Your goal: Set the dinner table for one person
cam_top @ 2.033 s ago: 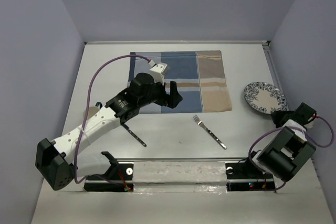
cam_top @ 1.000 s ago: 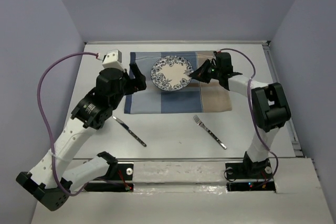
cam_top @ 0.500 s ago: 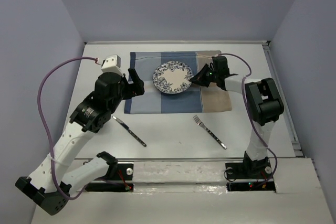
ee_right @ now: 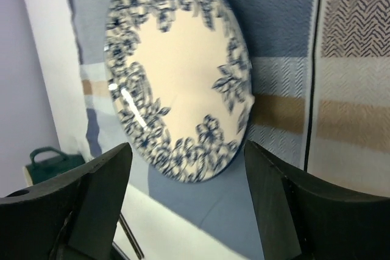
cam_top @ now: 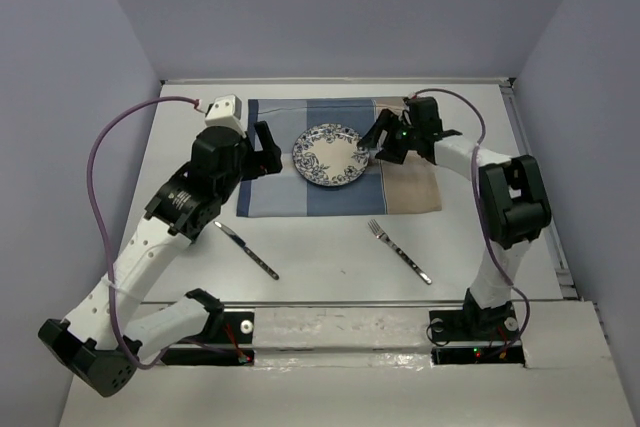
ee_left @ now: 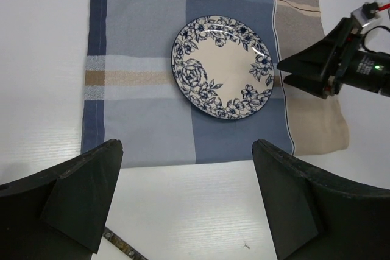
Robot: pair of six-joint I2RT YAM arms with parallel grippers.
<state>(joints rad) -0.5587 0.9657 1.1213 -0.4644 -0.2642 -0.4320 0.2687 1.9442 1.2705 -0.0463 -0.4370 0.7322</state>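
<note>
A blue-flowered plate [cam_top: 330, 155] lies flat on the blue-and-tan striped placemat [cam_top: 400, 182] at the back of the dinner table [cam_top: 310, 237]. My right gripper [cam_top: 377, 143] is open at the plate's right edge; in the right wrist view the plate [ee_right: 177, 71] has its near rim between the spread fingers [ee_right: 274, 193]. My left gripper [cam_top: 266, 150] hovers open over the placemat's left part, holding nothing. From the left wrist the plate [ee_left: 222, 67] shows ahead of the left gripper [ee_left: 186, 147]. A fork [cam_top: 400, 251] and a knife [cam_top: 247, 250] lie on the table in front of the placemat.
Purple-grey walls close in the table on three sides. A metal rail [cam_top: 340, 332] with the two arm bases runs along the near edge. The knife's handle [ee_left: 122, 251] shows beside the left finger.
The right gripper has opened and let go of the plate, which now rests flat on the placemat. The left arm has shifted a little toward the back right.
</note>
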